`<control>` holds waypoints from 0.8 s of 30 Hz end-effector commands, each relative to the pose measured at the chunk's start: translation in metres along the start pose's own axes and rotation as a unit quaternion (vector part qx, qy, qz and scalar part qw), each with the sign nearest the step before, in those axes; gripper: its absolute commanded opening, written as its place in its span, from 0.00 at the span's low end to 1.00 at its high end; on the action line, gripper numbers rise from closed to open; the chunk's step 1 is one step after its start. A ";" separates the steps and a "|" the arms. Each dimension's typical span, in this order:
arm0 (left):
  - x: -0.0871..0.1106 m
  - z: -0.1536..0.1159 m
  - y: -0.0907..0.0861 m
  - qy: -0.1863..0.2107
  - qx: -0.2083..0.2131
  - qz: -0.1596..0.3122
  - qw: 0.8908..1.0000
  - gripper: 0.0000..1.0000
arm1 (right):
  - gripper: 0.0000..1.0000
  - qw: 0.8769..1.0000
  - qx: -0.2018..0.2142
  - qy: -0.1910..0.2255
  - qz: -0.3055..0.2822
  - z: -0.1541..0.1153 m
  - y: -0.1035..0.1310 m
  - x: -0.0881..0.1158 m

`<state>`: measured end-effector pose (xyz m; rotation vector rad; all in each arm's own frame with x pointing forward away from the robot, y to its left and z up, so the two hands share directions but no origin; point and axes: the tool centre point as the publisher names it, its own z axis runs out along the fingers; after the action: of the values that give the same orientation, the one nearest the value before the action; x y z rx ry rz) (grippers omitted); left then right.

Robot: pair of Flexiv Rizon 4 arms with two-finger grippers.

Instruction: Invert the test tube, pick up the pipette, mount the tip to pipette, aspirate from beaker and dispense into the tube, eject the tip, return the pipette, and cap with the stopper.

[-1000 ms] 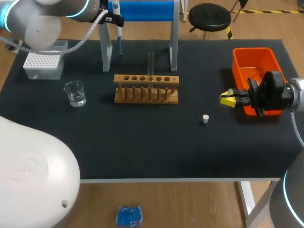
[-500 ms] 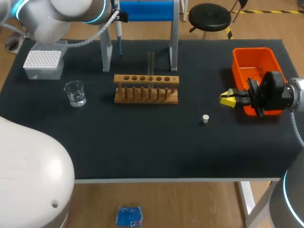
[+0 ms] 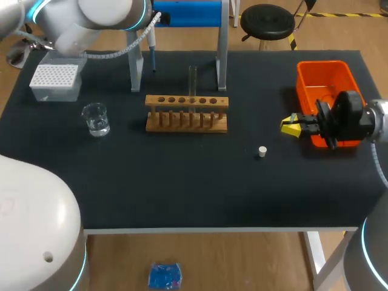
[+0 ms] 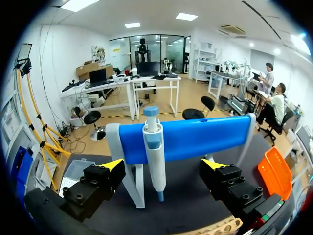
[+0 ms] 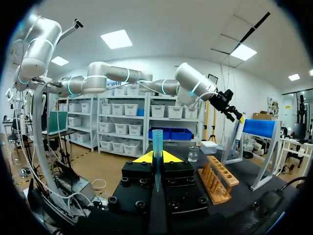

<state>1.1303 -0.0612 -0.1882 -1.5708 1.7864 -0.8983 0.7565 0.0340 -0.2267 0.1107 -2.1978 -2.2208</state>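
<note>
The pipette [image 3: 149, 43] hangs on the blue stand [image 3: 187, 13] at the back of the table. My left gripper [image 4: 164, 171] is open just in front of it, and the pipette [image 4: 152, 147] lies ahead between the two yellow tips without touching them. A clear test tube [image 3: 193, 80] stands upright in the wooden rack [image 3: 187, 114]. The beaker [image 3: 96, 119] and the tip box [image 3: 56, 82] are at the left. The small stopper [image 3: 262, 151] lies right of the rack. My right gripper [image 3: 291, 126] is shut beside the orange bin [image 3: 326, 91]; a pale blue tapered piece [image 5: 157, 142] shows in line with its tips.
The stand's two white legs [image 3: 136, 66] flank the pipette, just behind the rack. The orange bin [image 4: 274, 171] sits at the table's right edge. From the right wrist I see the rack [image 5: 218, 178] and beaker [image 5: 194, 153] ahead.
My left arm has swung to the right, closer to the pipette stand. The right arm and the table's objects have not moved.
</note>
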 end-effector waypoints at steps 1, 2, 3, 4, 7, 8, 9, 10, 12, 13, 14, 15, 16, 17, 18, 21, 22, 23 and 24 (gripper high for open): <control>0.003 0.012 -0.002 -0.003 0.003 -0.003 1.000 1.00 | 0.00 1.000 0.001 -0.001 -0.001 0.001 0.000 0.001; 0.003 0.014 -0.003 -0.005 0.004 -0.002 1.000 1.00 | 0.00 1.000 0.001 -0.001 -0.001 0.001 0.000 0.001; 0.003 0.015 -0.004 -0.006 0.007 -0.002 1.000 1.00 | 0.00 1.000 0.001 -0.001 -0.001 0.001 0.000 0.001; 0.003 0.016 -0.004 -0.008 0.008 -0.003 1.000 1.00 | 0.00 1.000 0.001 -0.001 -0.001 0.001 0.000 0.001; 0.002 0.019 -0.007 -0.012 0.014 -0.003 1.000 1.00 | 0.00 1.000 0.001 -0.001 -0.001 0.001 0.000 0.001; 0.001 0.020 -0.007 -0.013 0.017 -0.003 1.000 1.00 | 0.00 1.000 0.001 -0.001 -0.001 0.001 0.000 0.001; 0.001 0.020 -0.008 -0.014 0.020 -0.003 1.000 1.00 | 0.00 1.000 0.001 -0.001 -0.001 0.001 0.000 0.001; 0.000 0.021 -0.009 -0.014 0.021 -0.003 1.000 1.00 | 0.00 1.000 0.001 -0.001 -0.001 0.001 0.000 0.001; 0.000 0.023 -0.011 -0.015 0.026 -0.004 1.000 1.00 | 0.00 1.000 0.001 -0.001 -0.001 0.001 0.000 0.001; -0.001 0.024 -0.012 -0.015 0.027 -0.004 1.000 1.00 | 0.00 1.000 0.001 -0.001 -0.001 0.001 0.000 0.001; -0.001 0.025 -0.013 -0.015 0.028 -0.004 0.999 1.00 | 0.00 1.000 0.001 -0.001 -0.001 0.001 0.000 0.001; -0.001 0.025 -0.013 -0.016 0.031 -0.004 0.999 1.00 | 0.00 1.000 0.001 -0.001 -0.001 0.001 0.000 0.001; -0.001 0.026 -0.013 -0.016 0.032 -0.004 0.999 1.00 | 0.00 1.000 0.001 -0.001 -0.001 0.001 0.000 0.001; -0.001 0.027 -0.014 -0.016 0.032 -0.004 0.999 1.00 | 0.00 1.000 0.001 -0.001 -0.001 0.001 0.000 0.001; -0.001 0.027 -0.014 -0.015 0.033 -0.004 0.999 1.00 | 0.00 1.000 0.001 -0.001 -0.001 0.001 0.000 0.001; 0.000 0.029 -0.014 -0.015 0.036 -0.005 0.999 1.00 | 0.00 1.000 0.001 -0.001 -0.001 0.001 0.000 0.001; 0.000 0.030 -0.014 -0.015 0.036 -0.006 0.999 1.00 | 0.00 1.000 0.001 -0.001 -0.001 0.001 0.000 0.001; 0.000 0.031 -0.013 -0.015 0.036 -0.006 0.999 1.00 | 0.00 1.000 0.001 -0.001 -0.001 0.001 0.000 0.001; -0.001 0.032 -0.013 -0.016 0.035 -0.006 0.999 1.00 | 0.00 1.000 0.001 -0.001 -0.001 0.001 0.000 0.001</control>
<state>1.1580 -0.0632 -0.1941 -1.5416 1.7041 -0.9278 0.7565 0.0340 -0.2267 0.1107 -2.1978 -2.2208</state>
